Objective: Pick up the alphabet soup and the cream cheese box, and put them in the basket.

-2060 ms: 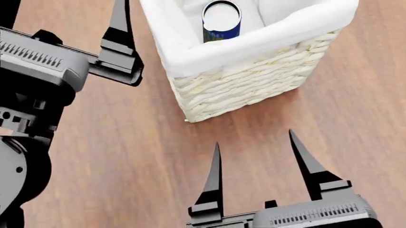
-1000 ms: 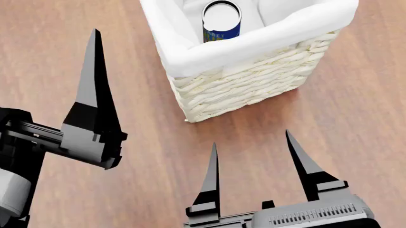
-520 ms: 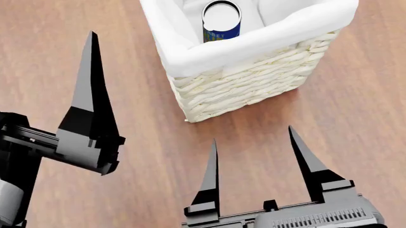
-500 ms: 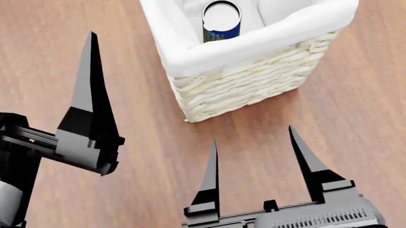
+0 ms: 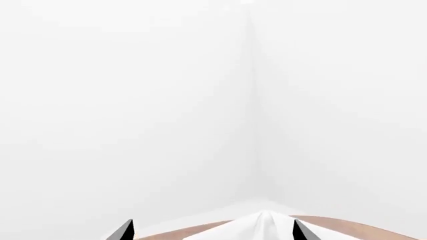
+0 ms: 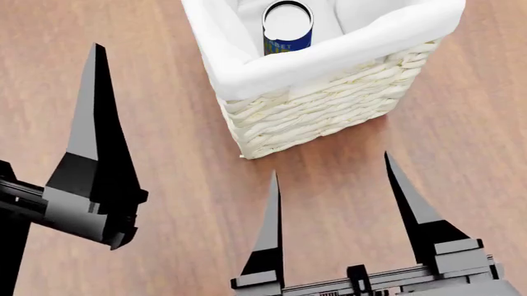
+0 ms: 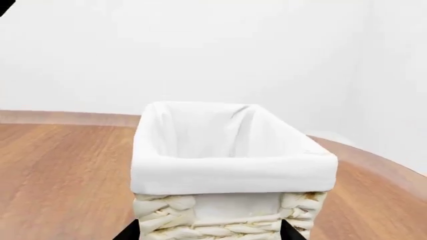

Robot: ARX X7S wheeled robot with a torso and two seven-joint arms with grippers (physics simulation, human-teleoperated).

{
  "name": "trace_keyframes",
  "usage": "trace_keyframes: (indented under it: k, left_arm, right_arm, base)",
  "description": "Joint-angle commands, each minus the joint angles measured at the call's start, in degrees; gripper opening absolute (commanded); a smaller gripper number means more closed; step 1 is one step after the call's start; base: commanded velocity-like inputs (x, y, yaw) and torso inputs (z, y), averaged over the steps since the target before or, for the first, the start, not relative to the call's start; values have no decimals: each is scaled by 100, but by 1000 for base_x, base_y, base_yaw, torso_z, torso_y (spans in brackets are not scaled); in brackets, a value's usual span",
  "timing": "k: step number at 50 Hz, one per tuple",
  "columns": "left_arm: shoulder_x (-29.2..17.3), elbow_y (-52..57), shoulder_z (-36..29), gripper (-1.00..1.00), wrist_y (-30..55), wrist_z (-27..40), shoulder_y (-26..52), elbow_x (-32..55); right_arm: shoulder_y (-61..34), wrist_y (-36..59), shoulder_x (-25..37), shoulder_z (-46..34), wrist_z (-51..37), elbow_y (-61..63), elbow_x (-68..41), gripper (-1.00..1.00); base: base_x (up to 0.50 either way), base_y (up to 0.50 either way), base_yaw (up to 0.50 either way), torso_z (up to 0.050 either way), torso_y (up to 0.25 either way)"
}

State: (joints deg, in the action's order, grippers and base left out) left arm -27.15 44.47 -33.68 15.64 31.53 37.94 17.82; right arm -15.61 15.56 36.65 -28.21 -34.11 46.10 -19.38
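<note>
At the left edge of the head view, the left gripper (image 6: 97, 92) had drifted further out and lower than a moment before; I couldn't tell how its fingers stood. In the upper middle, the soup can (image 6: 287, 28) stood upright inside the basket (image 6: 321, 117). Lower right, the right gripper (image 6: 329, 203) had crept nearer the basket, fingers apart and empty. The cream cheese box was nowhere visible, so I judged that half remained.
</note>
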Motion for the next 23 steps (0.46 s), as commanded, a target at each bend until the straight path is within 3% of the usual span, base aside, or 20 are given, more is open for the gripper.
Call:
trace_keyframes:
  k: [1,23]
  left_arm:
    - [-56,169,39,100,50,59,-10,18]
    - [-127,466,23,100,115,136,-62,42]
  right_arm:
    - [-13,20,56,-14,-74,210,156,100]
    - [-21,74,139,30,-176,476,226,100]
  base:
    - [0,0,0,0,0]
    - [0,0,0,0,0]
